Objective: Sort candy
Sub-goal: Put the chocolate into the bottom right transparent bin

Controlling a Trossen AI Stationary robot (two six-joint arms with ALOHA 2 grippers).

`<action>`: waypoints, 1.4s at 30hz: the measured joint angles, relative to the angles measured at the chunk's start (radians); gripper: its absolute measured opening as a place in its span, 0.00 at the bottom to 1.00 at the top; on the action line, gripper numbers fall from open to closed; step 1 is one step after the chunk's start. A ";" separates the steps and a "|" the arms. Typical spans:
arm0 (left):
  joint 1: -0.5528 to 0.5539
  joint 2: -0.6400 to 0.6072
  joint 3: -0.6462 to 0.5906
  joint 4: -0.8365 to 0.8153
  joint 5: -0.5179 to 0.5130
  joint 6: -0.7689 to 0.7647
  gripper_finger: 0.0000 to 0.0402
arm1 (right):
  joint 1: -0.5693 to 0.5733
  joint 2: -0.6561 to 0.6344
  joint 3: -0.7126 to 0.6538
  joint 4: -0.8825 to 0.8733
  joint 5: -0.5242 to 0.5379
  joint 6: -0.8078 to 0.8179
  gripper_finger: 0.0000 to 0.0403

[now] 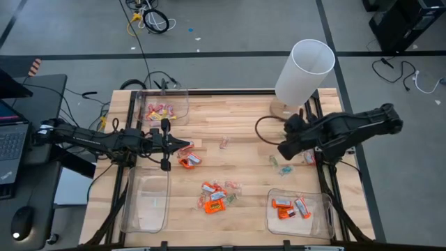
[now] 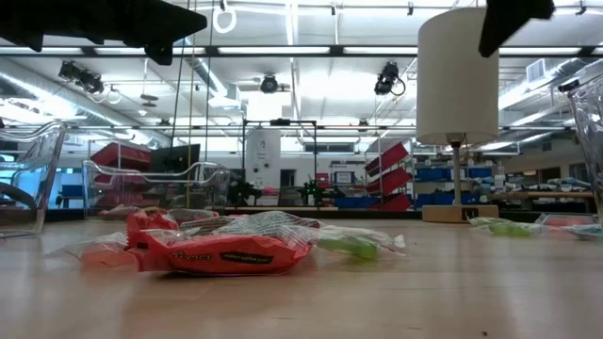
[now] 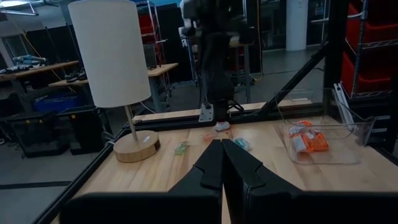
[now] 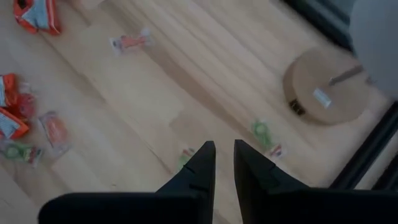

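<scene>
My left gripper (image 3: 222,163) is closed on nothing. My right gripper (image 4: 224,163), slightly parted, hovers near the white-shaded lamp (image 1: 304,71) over small green-wrapped sweets (image 4: 262,132): probably light, crinkly, slippery; I'd pinch mid-body.

Slightly parted dark fingers (image 4: 252,163) above wooden table (image 4: 143,87), scattered candy (image 4: 130,42), round lamp base (image 4: 326,87) beyond.

The left gripper (image 1: 182,145) reached inward over the table, fingers closed together. The right gripper (image 1: 282,150) hovered opposite, fingers slightly parted.
</scene>
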 joint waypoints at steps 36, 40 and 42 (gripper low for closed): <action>0.000 0.000 0.000 0.000 0.000 -0.021 0.01 | -0.024 -0.174 -0.591 0.034 -0.341 0.440 0.10; 0.000 0.000 0.000 0.000 0.000 -0.021 0.01 | -0.024 -0.167 -0.584 0.046 -0.341 0.440 0.10; 0.000 0.000 0.000 0.000 -0.001 -0.021 0.01 | -0.024 -0.163 -0.584 0.046 -0.339 0.439 0.09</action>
